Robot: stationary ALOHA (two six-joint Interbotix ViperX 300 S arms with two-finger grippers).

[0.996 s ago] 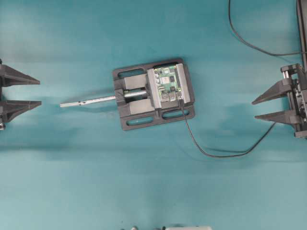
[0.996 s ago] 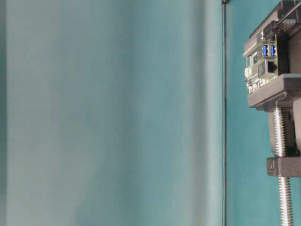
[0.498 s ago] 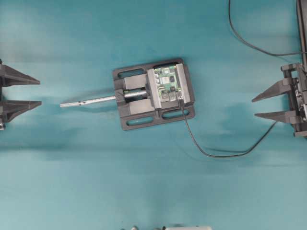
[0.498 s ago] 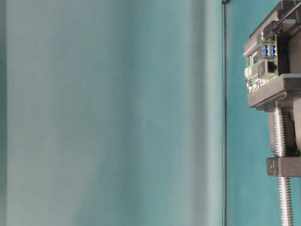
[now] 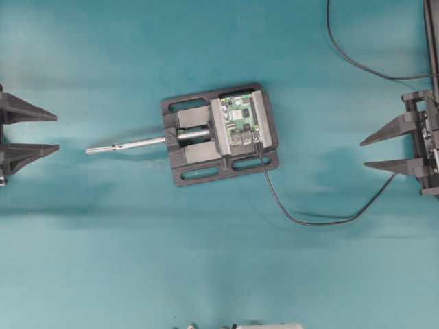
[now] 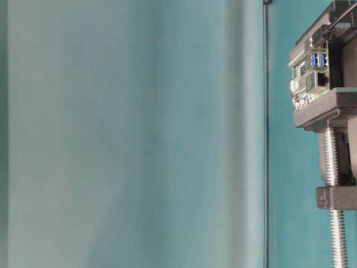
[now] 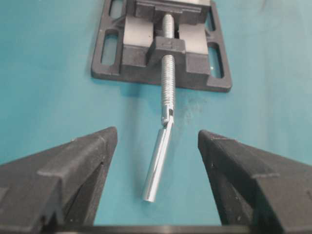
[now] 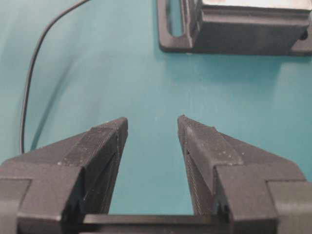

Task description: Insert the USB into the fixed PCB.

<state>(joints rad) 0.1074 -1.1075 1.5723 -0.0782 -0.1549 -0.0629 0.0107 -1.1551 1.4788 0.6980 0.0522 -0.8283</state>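
**Plug in, arms back**

Nothing on the table has moved in the last second. The USB (image 5: 258,144) sits at the PCB (image 5: 241,121), at its edge nearest the table's near side, and looks plugged in, so the job seems done. The PCB is held in the vise (image 5: 219,134) in the middle of the table.

The left gripper (image 5: 57,131) waits at the left edge, wide open and empty. The right gripper (image 5: 363,156) waits at the right edge, open and empty too.

The cable (image 5: 315,221) loops across the table toward the right edge. The vise rod (image 5: 127,144) sticks out toward the left gripper. Nothing blocks either one.
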